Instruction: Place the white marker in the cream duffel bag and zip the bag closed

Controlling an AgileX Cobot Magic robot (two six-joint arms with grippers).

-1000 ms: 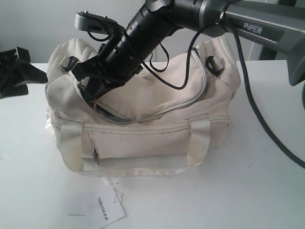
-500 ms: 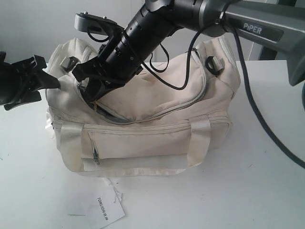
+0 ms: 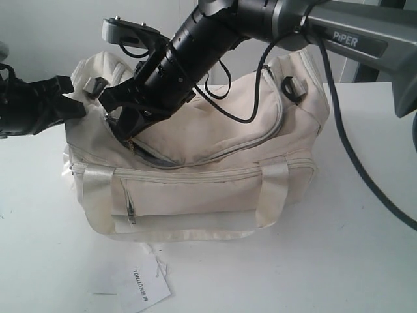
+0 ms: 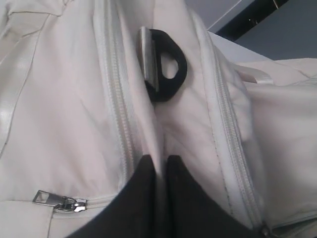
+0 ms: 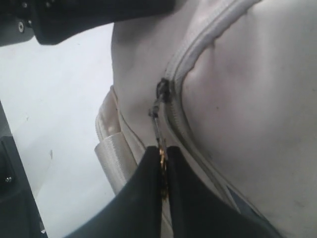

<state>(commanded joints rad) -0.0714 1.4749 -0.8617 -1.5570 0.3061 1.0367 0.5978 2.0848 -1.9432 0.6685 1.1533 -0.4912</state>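
Right arm (image 3: 189, 55) was black behind the jaws, then grey with PiPER marking (image 3: 346, 39); black cables (image 3: 339, 124) looped; left gripper (image 4: 159, 161) black.

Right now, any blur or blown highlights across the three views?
Exterior view: table washed out near white, bag readable. Left wrist view: left gripper dark and soft, clip clear. Right wrist view: right gripper soft too, zipper pull slightly blurred.

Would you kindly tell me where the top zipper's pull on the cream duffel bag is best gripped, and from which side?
Grip the thin metal pull tab, not the slider: it is flat and juts clear of the cream duffel bag, so a pinch across its faces should hold. Come from above, in line with the zipper, as the right gripper does, shut on it.
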